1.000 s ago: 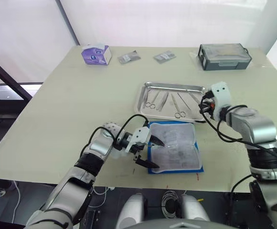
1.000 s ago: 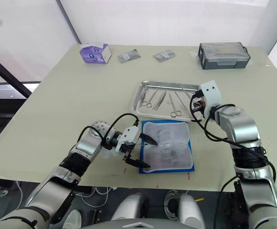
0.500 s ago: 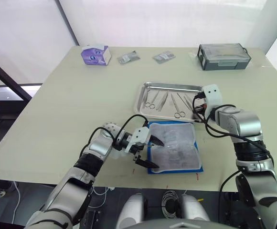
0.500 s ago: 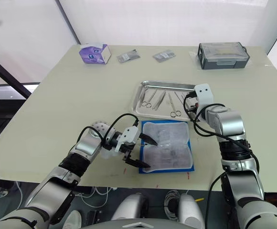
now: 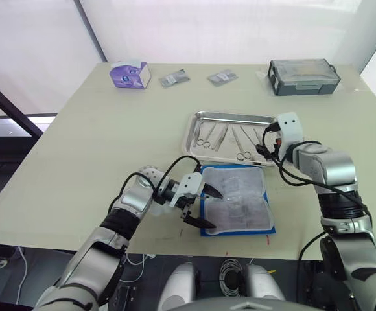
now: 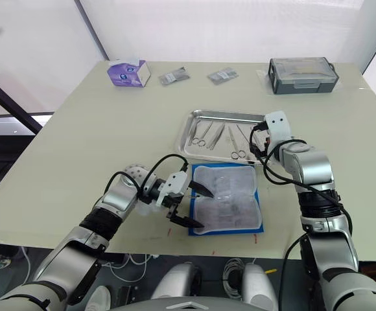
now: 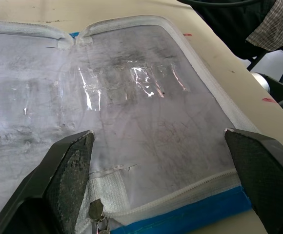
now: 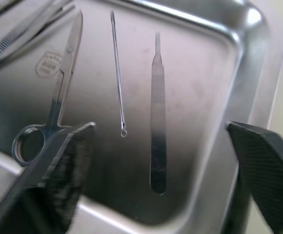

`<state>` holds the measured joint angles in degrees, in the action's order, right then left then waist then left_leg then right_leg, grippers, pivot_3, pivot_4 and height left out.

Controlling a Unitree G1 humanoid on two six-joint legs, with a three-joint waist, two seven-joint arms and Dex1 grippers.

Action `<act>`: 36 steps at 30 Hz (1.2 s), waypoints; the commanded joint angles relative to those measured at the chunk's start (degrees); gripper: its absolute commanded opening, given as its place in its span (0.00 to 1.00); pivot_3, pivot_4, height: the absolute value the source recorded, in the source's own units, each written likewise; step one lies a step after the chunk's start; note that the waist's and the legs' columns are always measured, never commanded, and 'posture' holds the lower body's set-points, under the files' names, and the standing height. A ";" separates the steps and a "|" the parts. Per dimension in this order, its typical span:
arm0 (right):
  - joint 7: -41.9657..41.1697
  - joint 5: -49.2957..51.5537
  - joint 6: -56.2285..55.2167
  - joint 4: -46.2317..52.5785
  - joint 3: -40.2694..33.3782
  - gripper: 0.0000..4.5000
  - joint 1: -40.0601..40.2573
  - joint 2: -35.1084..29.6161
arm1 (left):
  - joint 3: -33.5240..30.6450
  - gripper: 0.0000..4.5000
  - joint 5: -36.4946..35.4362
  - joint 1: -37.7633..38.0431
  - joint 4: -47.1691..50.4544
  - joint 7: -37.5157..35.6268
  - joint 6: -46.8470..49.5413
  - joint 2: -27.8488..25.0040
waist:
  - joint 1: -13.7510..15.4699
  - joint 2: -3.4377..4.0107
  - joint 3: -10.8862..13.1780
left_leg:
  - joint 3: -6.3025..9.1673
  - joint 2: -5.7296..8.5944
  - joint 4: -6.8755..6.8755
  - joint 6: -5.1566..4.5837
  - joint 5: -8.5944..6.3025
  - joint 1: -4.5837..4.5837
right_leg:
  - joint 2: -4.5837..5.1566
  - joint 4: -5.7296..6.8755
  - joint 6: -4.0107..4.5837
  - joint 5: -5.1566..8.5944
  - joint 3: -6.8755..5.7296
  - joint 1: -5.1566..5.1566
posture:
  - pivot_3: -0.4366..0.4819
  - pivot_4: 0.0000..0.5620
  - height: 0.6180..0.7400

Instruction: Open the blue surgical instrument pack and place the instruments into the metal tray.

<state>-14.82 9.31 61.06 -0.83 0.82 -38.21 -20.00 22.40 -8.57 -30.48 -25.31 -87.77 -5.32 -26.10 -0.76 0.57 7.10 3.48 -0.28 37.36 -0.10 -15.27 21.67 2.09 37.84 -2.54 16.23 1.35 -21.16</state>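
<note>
Instruments [image 5: 232,137] lie in a row inside the metal tray [image 5: 198,118], which sits just above the middle of the head view; scissors with ring handles, tweezers and slimmer tools are among them. My right gripper [image 8: 156,146] hangs over the tray's right end with its fingers spread wide and nothing between them; in its wrist view a flat slim handle [image 8: 156,117], a thin probe with an eyelet [image 8: 117,73] and one pair of scissors [image 8: 58,102] lie on the steel below.

Just below the tray, in the lower centre of the head view, the blue surgical instrument pack [image 5: 237,201] lies flat on the table [image 5: 97,129], opened so that its whitish-clear inner layer faces up (only a blue border shows around it). My left gripper [image 5: 203,207] is at the pack's left edge, fingers wide apart, holding nothing. A zipper pull [image 7: 96,210] lies at the near edge of the pack in that wrist view.

Along the top of the frame stand a purple tissue box [image 5: 130,74], two small grey sachets [image 5: 198,78] and a grey lidded box [image 5: 304,76].
</note>
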 commanded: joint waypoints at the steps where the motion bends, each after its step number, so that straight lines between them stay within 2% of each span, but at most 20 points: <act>1: -2.00 0.34 -5.68 5.54 -0.57 0.99 0.74 -1.08 | 4.30 1.00 4.66 4.43 -4.51 0.00 3.24 -0.60 | -0.05 0.00 0.00 | 0.00 0.00 0.00 0.00 0.00 -0.01 | 0.00 0.00 0.00 0.00 0.00 0.00 | 0.48 0.27 1.00; 7: -5.58 2.08 -20.52 8.52 -4.22 0.99 6.34 -1.23 | 1.24 1.00 2.04 3.93 -2.44 0.72 2.10 0.18 | -0.08 -0.03 0.06 | -0.01 -0.01 0.00 0.00 0.00 0.01 | -0.01 0.00 -0.01 0.00 0.00 -0.01 | 0.48 0.27 1.00; 11: -9.17 4.26 -26.25 10.92 -6.04 0.99 10.27 -1.97 | -1.77 1.00 -0.77 3.83 0.15 0.64 0.81 0.61 | -0.14 -0.09 0.28 | -0.02 -0.02 -0.02 0.00 0.00 0.11 | -0.02 0.01 0.00 0.00 0.03 -0.12 | 0.48 0.27 1.00; 16: -17.41 7.86 -35.92 14.87 -6.90 0.99 16.53 -3.88 | -5.79 1.00 -6.21 4.08 6.77 0.52 3.75 0.67 | -0.24 -0.18 0.90 | -0.07 -0.04 -0.01 0.00 0.00 0.34 | -0.06 0.12 0.00 -0.01 0.11 -0.42 | 0.48 0.27 1.00; 22: -20.03 12.41 -37.86 17.03 -9.48 0.99 20.25 -4.37 | -10.69 1.00 -12.01 4.02 15.66 3.53 10.88 -0.36 | -0.20 -0.52 2.00 | -0.07 -0.08 0.02 0.01 0.01 0.53 | -0.05 0.10 0.01 -0.02 0.11 -0.57 | 0.48 0.27 1.00; 26: -25.44 18.07 -41.31 17.77 -13.23 0.99 24.06 -5.24 | -17.73 1.00 -18.18 4.05 22.58 10.35 18.74 -1.34 | -0.17 -0.64 2.21 | 0.04 -0.16 0.02 0.01 0.01 0.69 | -0.05 0.07 0.01 -0.02 0.01 -0.68 | 0.48 0.27 1.00; 29: -27.43 19.85 -41.61 17.47 -15.20 0.99 26.54 -7.07 | -21.76 1.00 -19.58 5.99 25.12 14.06 21.67 -3.61 | -0.19 -0.64 2.21 | 0.00 -0.19 0.08 0.02 0.01 0.99 | -0.04 0.09 0.01 -0.03 0.04 -0.97 | 0.48 0.27 1.00; 36: -33.06 23.80 -42.31 17.94 -19.57 0.99 35.07 -11.12 | -30.81 1.00 -21.48 12.78 27.16 19.64 25.29 -9.87 | -0.08 -0.66 2.32 | -0.03 -0.22 0.07 0.02 0.01 1.00 | -0.03 0.12 0.01 -0.03 0.08 -1.04 | 0.48 0.27 1.00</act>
<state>-45.61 31.27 20.19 15.25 -15.85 -5.37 -29.74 -3.98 -28.40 -19.24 -0.19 -69.65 19.17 -33.87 -0.84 -0.08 9.42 3.44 -0.52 37.43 -0.07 -15.26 22.66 2.06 37.97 -2.53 16.20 1.43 -22.19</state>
